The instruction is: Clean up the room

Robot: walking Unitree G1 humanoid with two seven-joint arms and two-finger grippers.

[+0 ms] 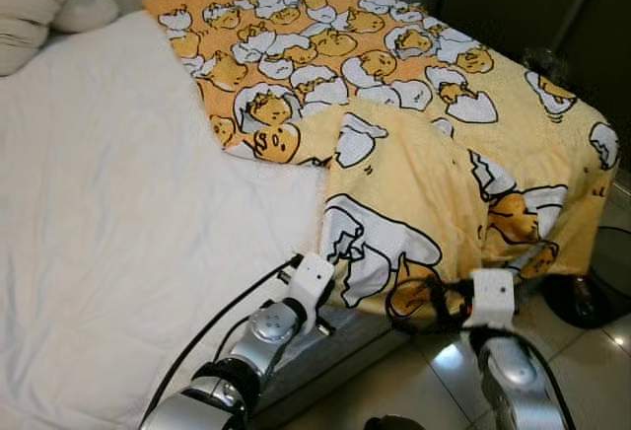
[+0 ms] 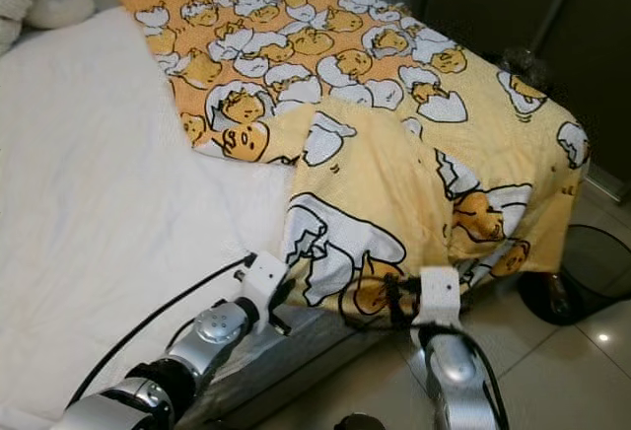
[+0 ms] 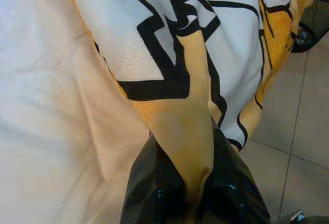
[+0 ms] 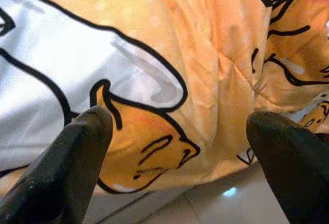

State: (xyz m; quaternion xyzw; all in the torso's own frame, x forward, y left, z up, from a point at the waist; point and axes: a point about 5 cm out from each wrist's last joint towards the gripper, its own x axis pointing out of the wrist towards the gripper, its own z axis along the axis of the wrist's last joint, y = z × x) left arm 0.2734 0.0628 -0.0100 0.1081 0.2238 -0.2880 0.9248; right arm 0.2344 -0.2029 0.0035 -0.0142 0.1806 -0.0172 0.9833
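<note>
Head views: I see a yellow blanket (image 1: 394, 114) with an egg-cartoon print spread over the right half of the bed (image 1: 118, 252), one corner folded back and hanging off the foot edge above the tile floor (image 1: 434, 381). White sheet (image 1: 99, 203) on the left half, a plush toy at the head.
Left wrist view: gives me what the head views hide, namely the left gripper (image 3: 198, 193) with its black fingers pinched together on a fold of the blanket's hem, sheet beside it.
Right wrist view: I see the right gripper (image 4: 180, 136) spread wide, fingertips (image 4: 82, 131) well apart, with the hanging blanket just in front of them and nothing between them; whether they touch the cloth I can't say.
Arms: both reach to the blanket's lower edge at the foot of the bed, left at the corner near the sheet, right further along.
Floor: a dark round base (image 1: 587, 302) stands at the right.
</note>
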